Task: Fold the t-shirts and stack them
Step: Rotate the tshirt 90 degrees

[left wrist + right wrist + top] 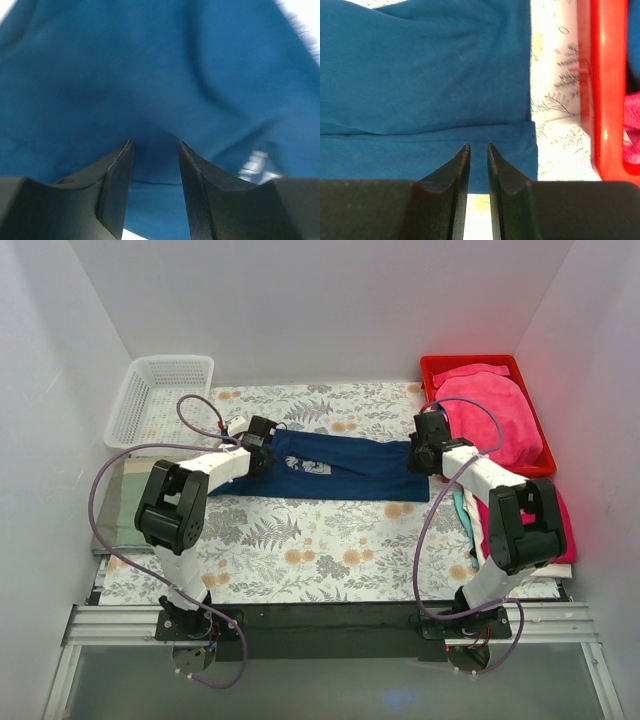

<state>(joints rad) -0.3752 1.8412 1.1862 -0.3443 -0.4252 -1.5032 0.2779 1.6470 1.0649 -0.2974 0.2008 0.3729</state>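
The navy blue t-shirt point(350, 465) lies folded into a long band across the floral table cloth, its pale print point(310, 466) near the middle. My left gripper point(268, 452) is at the shirt's left end. In the left wrist view it point(156, 142) is open, with navy cloth point(150, 75) filling the view close behind the fingers. My right gripper point(421, 458) is at the shirt's right end. In the right wrist view it point(478, 145) stands just over the shirt's near hem point(395, 160), its jaws a narrow gap apart with nothing between them.
A red tray point(470, 362) at the back right holds a pink shirt point(490, 410). Folded magenta-pink shirts point(565, 525) lie by the right arm. A white basket point(165, 390) stands at the back left, with a grey-green cloth point(120, 502) at the left edge.
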